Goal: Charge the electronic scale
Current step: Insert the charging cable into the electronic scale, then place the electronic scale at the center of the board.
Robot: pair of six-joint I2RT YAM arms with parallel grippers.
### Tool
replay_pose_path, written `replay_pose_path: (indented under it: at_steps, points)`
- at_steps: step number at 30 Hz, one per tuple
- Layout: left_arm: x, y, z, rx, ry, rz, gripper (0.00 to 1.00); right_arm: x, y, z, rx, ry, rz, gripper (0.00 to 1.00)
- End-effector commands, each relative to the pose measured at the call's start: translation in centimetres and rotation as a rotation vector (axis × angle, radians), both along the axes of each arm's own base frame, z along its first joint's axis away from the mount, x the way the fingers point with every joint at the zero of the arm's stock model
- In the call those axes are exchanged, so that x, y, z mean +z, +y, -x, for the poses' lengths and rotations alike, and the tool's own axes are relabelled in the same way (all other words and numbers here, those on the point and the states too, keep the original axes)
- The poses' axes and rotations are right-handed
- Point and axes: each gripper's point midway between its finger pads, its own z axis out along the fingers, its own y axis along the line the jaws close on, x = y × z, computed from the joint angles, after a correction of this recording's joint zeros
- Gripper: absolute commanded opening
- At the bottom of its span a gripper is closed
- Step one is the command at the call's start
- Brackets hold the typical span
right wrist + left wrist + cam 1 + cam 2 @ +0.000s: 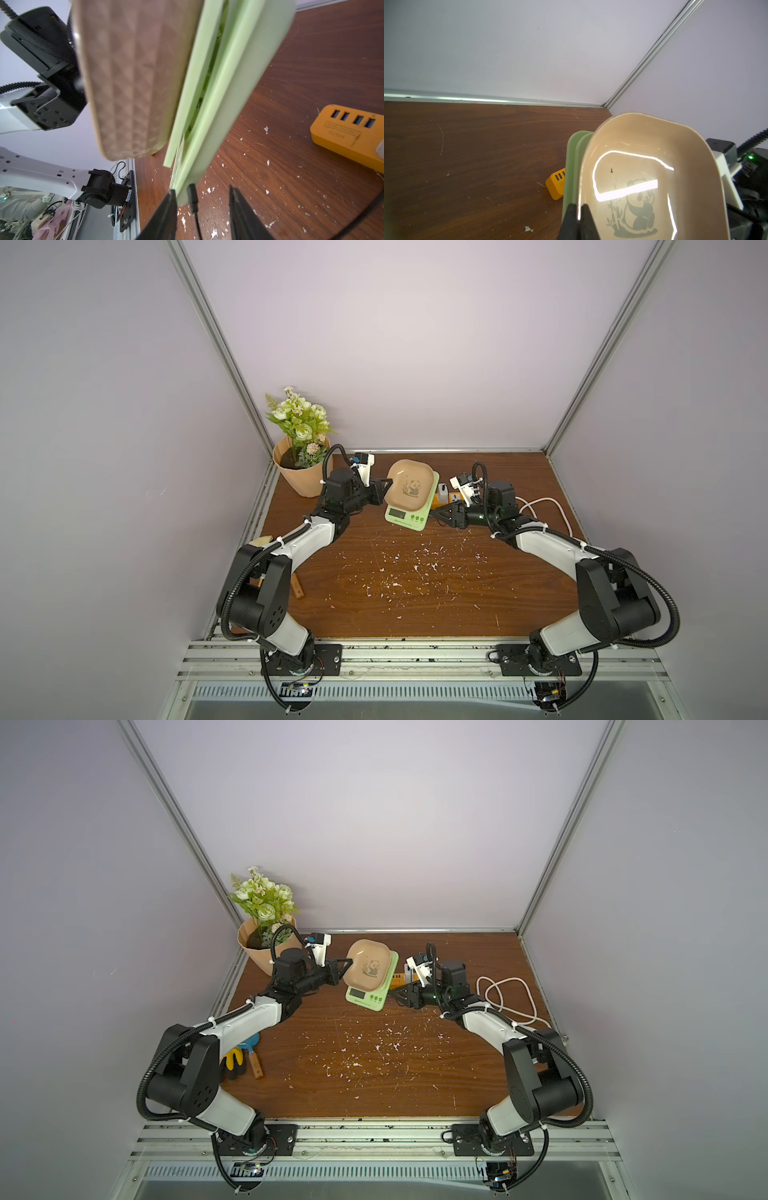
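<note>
Left gripper (pixel 578 206) clamps the tray rim of the electronic scale (pixel 409 493); right gripper (pixel 202 190) stands half open around a black plug (pixel 192 195) at the scale's right side.

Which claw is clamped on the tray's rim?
The left claw, shut on the rim of the beige tray. The right claw stands open, either side of the black plug by the green scale.

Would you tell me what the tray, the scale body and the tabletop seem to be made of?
The tray: probably glossy beige plastic; it throws sharp light reflections.
The scale body: matte light-green plastic, judging by its even colour and moulded edges.
The tabletop: wood or wood-look laminate, I cannot tell; brown grain, scratched.
</note>
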Motion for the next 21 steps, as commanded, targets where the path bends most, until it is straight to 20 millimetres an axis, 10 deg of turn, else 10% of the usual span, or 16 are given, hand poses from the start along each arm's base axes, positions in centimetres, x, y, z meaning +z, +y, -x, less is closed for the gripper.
replay_pose_path:
  at_steps: [1, 21]
  points:
    - [0.8, 0.0, -0.7, 0.042, -0.003, 0.021, 0.0, 2.7, -0.5, -0.4, -0.011, -0.11, 0.023, 0.48]
    - [-11.3, 2.4, -2.2, 0.509, 0.465, -0.128, 0.0, 4.6, -6.6, -4.7, -0.359, -0.146, 0.09, 0.48]
